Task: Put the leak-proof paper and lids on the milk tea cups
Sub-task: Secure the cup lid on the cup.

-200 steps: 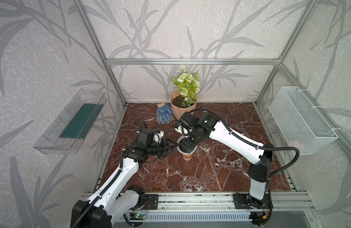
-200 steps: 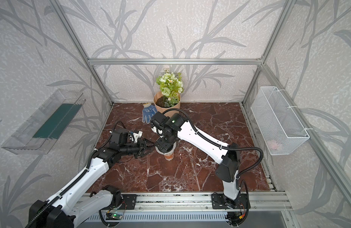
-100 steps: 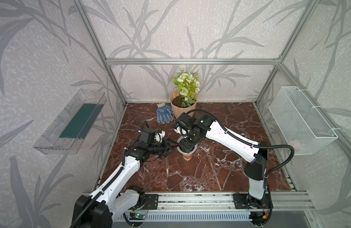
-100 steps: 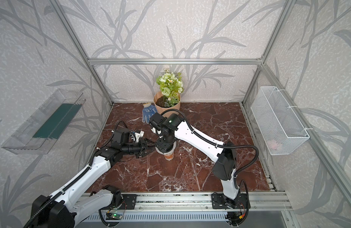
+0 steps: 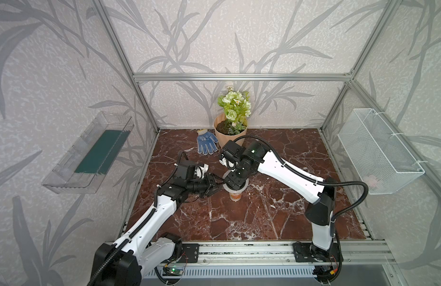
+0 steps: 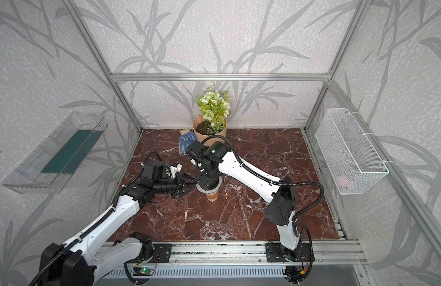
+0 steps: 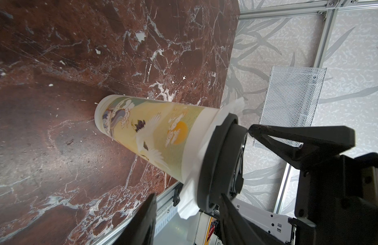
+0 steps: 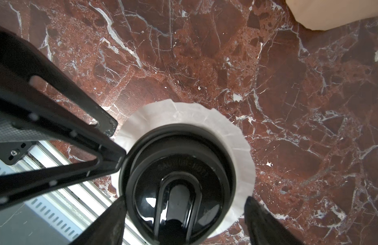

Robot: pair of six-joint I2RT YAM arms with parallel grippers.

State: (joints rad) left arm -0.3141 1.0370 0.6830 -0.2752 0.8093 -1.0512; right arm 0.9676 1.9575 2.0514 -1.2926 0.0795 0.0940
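Work all but done, by our reading: the leak-proof paper lies over the mouth of the milk tea cup, which stands upright toward the middle of the marble-look table. A black lid sits on top, pinning the sheet. We see the paper as thin, whitish and faintly translucent, its overhang creased into soft pleats that droop around the rim. The lid is glossy round plastic with a raised oval plug. The cup is tall, tapered paper printed with a crane, waves and an orange sun. The right gripper hangs over the lid, jaws spread to either side of it. The left gripper has its jaws partly apart, one finger against the lid's rim; whether it pinches anything, we cannot tell. What we judge is left: both arms letting go and clearing off without dragging the sheet askew.
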